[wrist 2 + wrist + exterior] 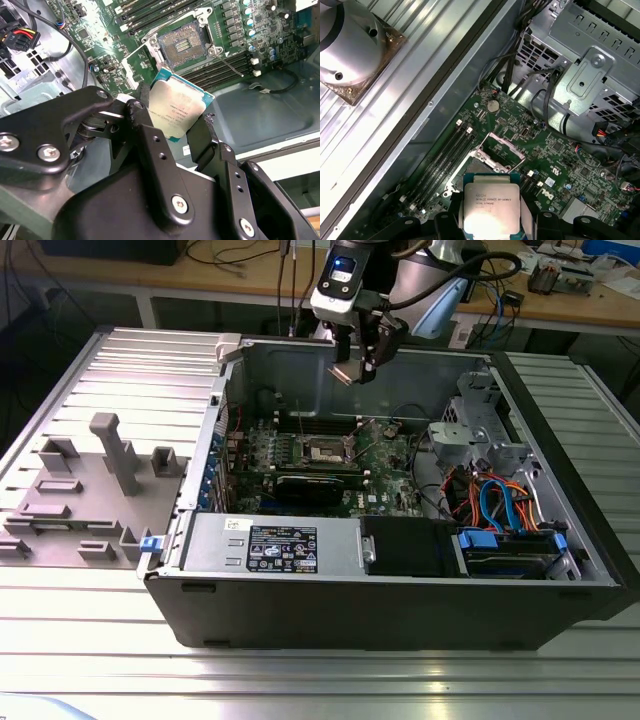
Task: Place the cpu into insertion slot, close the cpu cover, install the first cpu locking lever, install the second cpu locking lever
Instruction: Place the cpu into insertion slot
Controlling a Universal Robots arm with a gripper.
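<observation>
My gripper [350,370] hangs above the open computer case, shut on the cpu [176,107], a flat square chip with a pale silver top and a green edge. In both wrist views the black fingers [145,125] clamp its two opposite sides. The cpu [491,207] is in the air, well above the green motherboard [385,455]. The insertion slot [182,44], dark inside a silver rim, lies uncovered below [485,162] and at the board's middle [328,450]. The cpu cover [504,146] stands tilted up at the slot's edge. A thin wire lever [231,63] sticks out beside the slot.
The case's walls [290,360] ring the board. A metal drive cage [590,75] and bundled cables [495,505] fill the exterior view's right side, and a power supply [280,545] lies along the front. Memory slots [447,160] flank the socket. A grey fixture [85,495] lies outside, on the exterior view's left.
</observation>
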